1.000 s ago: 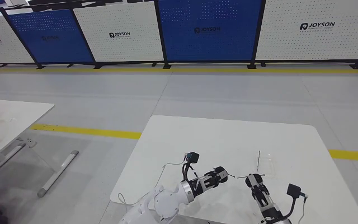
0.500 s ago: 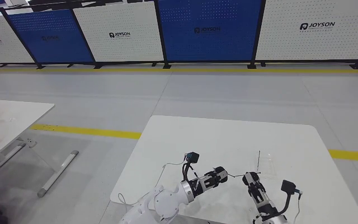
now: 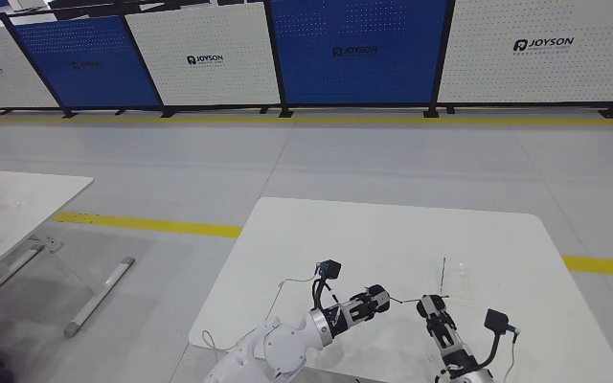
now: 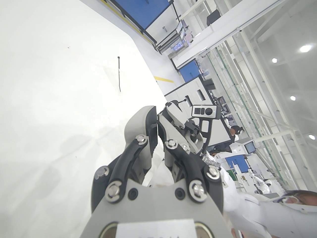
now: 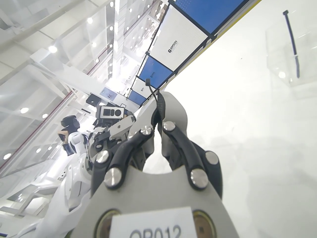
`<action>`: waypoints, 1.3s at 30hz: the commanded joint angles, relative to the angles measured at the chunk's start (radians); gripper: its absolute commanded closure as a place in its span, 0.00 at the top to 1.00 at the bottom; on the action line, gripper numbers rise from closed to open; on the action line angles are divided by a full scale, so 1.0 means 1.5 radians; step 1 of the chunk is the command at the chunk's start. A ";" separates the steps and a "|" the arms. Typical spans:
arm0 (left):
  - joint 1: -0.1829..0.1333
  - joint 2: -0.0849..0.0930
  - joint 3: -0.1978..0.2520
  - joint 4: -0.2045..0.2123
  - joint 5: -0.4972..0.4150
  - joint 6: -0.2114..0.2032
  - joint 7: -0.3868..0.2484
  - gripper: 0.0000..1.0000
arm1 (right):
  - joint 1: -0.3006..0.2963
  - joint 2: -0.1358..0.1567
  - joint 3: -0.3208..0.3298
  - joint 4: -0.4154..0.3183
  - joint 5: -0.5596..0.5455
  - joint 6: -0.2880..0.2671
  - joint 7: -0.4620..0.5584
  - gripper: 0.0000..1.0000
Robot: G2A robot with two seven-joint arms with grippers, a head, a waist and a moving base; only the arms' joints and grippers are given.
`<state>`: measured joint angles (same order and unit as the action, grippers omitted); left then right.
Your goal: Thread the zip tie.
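Lower centre, top view: right jaws clamped the zip tie (image 5: 148,82), head poking past the tips, probably presented for threading. Just beside, left jaws pressed together; the tie ran toward them, hold on it not discernible. Farther up the desk (image 3: 383,239), right of centre: 1 spare tie (image 3: 442,273) at a clear tray (image 5: 279,58).

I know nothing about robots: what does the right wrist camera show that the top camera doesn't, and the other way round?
Right wrist view adds: the right gripper is shut on a black zip tie, its head poking out beyond the jaws. Top view adds: the work table with its full far edge and both far rounded corners, plus a neighbouring table off to one side. Both share: a second zip tie lying straight across a clear plastic piece farther out.
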<state>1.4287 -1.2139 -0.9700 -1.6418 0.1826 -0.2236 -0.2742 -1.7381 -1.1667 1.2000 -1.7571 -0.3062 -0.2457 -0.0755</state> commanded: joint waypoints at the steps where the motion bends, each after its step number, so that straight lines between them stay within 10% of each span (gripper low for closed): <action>1: 0.000 0.000 0.000 0.000 0.000 0.000 0.000 0.00 | 0.002 -0.001 0.000 0.001 0.003 0.002 0.003 0.00; 39: 0.000 0.000 0.000 0.000 0.000 0.000 0.000 0.00 | -0.010 -0.012 0.017 0.005 0.003 -0.024 0.022 0.00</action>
<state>1.4287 -1.2139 -0.9700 -1.6418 0.1826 -0.2236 -0.2742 -1.7511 -1.1843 1.2225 -1.7489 -0.3027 -0.2797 -0.0428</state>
